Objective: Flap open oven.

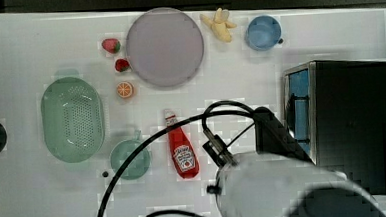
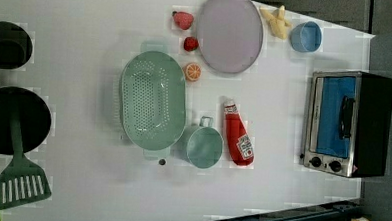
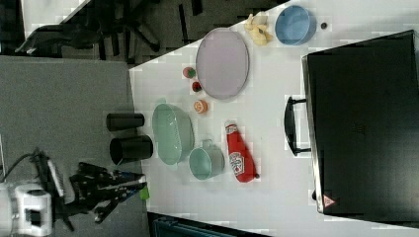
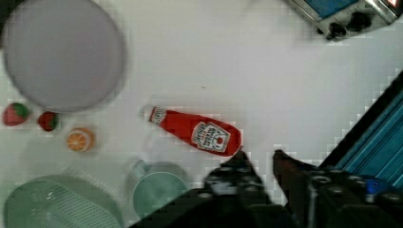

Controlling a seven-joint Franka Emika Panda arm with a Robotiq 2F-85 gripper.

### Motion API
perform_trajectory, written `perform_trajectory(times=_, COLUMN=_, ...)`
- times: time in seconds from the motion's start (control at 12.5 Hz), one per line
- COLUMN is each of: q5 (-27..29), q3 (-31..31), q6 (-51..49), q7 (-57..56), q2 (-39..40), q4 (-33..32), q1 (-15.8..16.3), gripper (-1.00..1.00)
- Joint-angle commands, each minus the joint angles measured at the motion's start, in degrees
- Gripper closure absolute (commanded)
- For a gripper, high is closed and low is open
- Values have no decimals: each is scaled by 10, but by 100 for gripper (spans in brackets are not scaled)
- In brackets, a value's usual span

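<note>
Oven [image 2: 347,123] sits at the left view's right table edge, blue glass door shut, bar handle [image 2: 345,117] untouched. Ketchup bottle [image 2: 238,135] lies well to its left in the left view, green cup [image 2: 204,146] just beside the bottle, colander [image 2: 152,103] past that. Gripper [image 4: 259,156] hangs above the table near the bottle's base, empty, fingers with only a narrow gap between them.
</note>
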Motion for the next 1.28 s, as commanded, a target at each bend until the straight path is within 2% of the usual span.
perform_trajectory(times=0.08, q5=1, q3=-13, q6=-5, q7=18, q2=-2, q4=-4, q1=-7, gripper=65)
perform_trajectory(times=0.4, q5=-23, q3=-61, q6=17, q7=-192, q2=4, q4=-27, q1=-9, gripper=65)
perform_trajectory(times=0.8, q5=-105, q3=-123, q6=101, q7=-432, q2=37, q4=-51, q1=-14, gripper=65)
perform_trajectory(times=1.04, q5=-111, q3=-157, q6=166, q7=-554, q2=78, q4=-65, q1=-15, gripper=65)
perform_trajectory(times=1.28, q5=-111, q3=-186, q6=265, q7=-629, q2=137, q4=-65, q1=-15, gripper=65)
